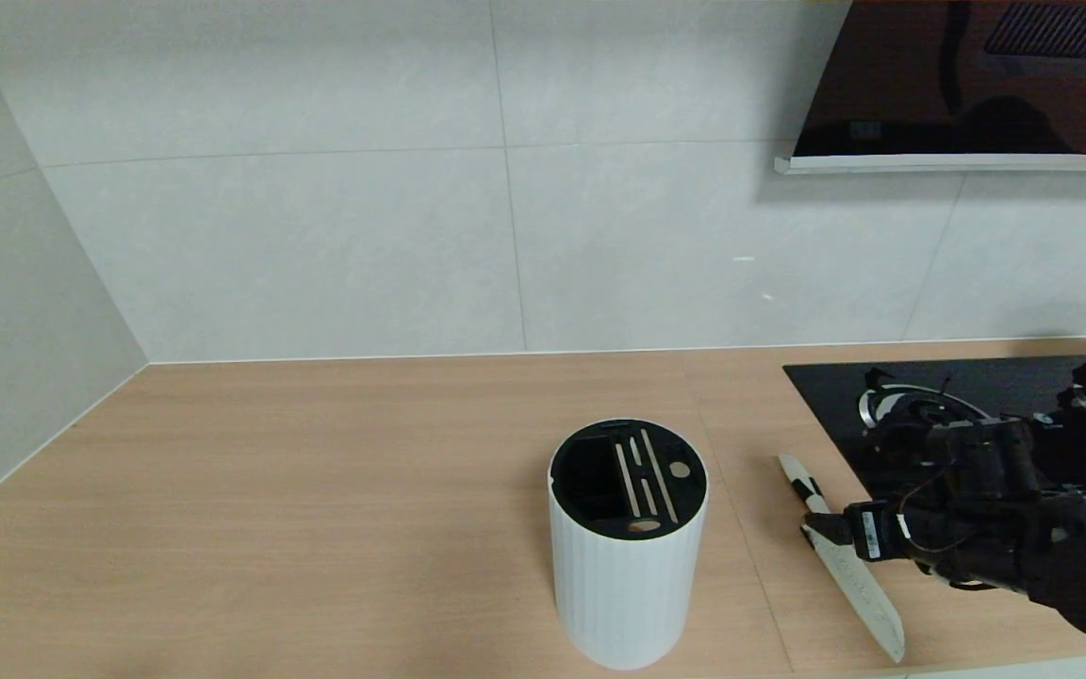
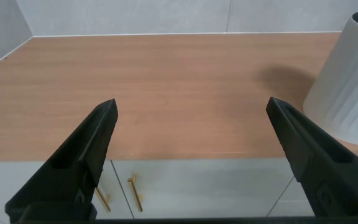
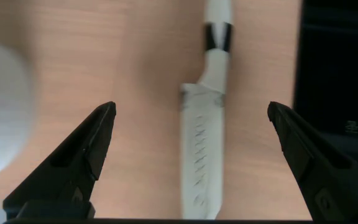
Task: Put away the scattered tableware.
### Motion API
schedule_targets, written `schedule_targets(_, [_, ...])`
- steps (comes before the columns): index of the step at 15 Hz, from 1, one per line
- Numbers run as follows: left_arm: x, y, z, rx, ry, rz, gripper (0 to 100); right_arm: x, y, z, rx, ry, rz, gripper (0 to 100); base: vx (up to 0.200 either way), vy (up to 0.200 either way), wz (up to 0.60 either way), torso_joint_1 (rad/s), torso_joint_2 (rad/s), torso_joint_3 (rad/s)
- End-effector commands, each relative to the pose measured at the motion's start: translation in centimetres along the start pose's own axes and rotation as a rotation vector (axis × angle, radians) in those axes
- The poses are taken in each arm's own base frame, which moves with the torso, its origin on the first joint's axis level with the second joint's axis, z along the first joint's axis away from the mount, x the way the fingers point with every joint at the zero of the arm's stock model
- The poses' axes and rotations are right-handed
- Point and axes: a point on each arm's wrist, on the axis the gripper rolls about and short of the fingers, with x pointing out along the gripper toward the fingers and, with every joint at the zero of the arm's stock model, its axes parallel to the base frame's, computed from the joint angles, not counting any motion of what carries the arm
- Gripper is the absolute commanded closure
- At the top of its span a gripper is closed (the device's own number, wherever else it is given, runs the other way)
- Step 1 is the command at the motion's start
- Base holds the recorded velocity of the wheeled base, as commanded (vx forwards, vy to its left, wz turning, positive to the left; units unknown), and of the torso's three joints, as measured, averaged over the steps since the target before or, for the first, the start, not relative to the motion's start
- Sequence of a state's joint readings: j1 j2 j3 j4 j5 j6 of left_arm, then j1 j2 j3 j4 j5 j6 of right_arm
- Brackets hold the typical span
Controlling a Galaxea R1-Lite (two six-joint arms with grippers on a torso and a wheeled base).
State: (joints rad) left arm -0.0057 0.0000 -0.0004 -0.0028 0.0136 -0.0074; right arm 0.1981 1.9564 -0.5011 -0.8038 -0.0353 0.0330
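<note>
A white knife lay flat on the wooden table near its front edge. It sat between a white ribbed knife holder and a black stove set into the table's right side. The blade pointed toward the front edge and the black-banded handle toward the back wall. The right gripper hung just above the knife where the handle met the blade, its fingers spread wide on either side and closed on nothing. The left gripper hovered over the table's front edge, fingers wide apart and empty, with the holder off to one side.
</note>
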Motion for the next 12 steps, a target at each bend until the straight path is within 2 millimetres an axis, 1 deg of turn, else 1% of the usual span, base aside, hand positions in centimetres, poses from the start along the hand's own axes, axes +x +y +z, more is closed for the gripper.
schedule_targets(1, [0.0, 0.0, 0.0, 0.0, 0.0, 0.0, 0, 2.2, 0.0, -1.9, -0.002, 0.064, -0.011, 0, 0.0, 0.0, 0.0, 0.0, 0.0, 0.0])
schedule_targets(5, [0.0, 0.0, 0.0, -0.002, 0.0, 0.001, 0, 2.9, 0.0, -2.5, -0.002, 0.069, -0.015, 0, 0.0, 0.0, 0.0, 0.0, 0.0, 0.0])
schedule_targets(9, [0.0, 0.0, 0.0, -0.002, 0.0, 0.001, 0, 3.5, 0.0, -2.7, -0.004, 0.076, -0.02, 0, 0.0, 0.0, 0.0, 0.0, 0.0, 0.0])
schedule_targets(12, [0.0, 0.0, 0.0, -0.002, 0.0, 0.0, 0, 4.9, 0.1, -3.0, -0.004, 0.039, -0.025, 0, 0.0, 0.0, 0.0, 0.0, 0.0, 0.0])
